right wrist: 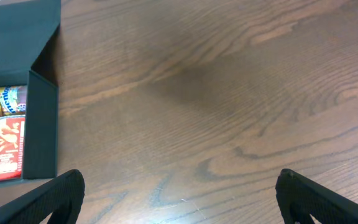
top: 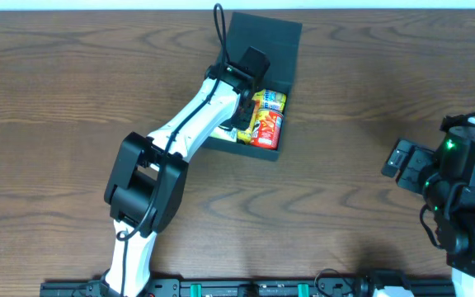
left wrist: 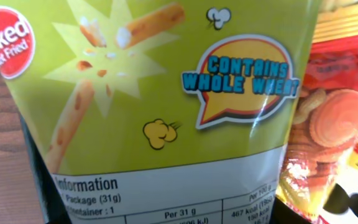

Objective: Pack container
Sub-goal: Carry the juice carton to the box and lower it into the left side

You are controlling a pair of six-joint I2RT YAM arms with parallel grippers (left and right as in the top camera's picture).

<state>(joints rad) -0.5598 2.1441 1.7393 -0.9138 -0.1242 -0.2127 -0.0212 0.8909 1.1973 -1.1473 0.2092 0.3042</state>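
Observation:
The dark teal-green container (top: 280, 43) stands open at the far middle of the table, its flap lid tilted back. Inside lie a red biscuit packet (top: 268, 129) and a yellow packet (top: 271, 101). My left gripper (top: 251, 64) reaches down into the container's left side. A yellow-green snack packet (left wrist: 166, 93) fills the left wrist view and hides the fingers, so it appears held between them. The red biscuit packet (left wrist: 334, 130) is just to its right. My right gripper (right wrist: 179, 193) is open and empty above bare table, to the right of the container (right wrist: 41, 124).
The brown wooden table (top: 369, 165) stretches around the container. The right arm's base (top: 460, 198) sits at the near right. A black rail (top: 254, 289) runs along the front edge.

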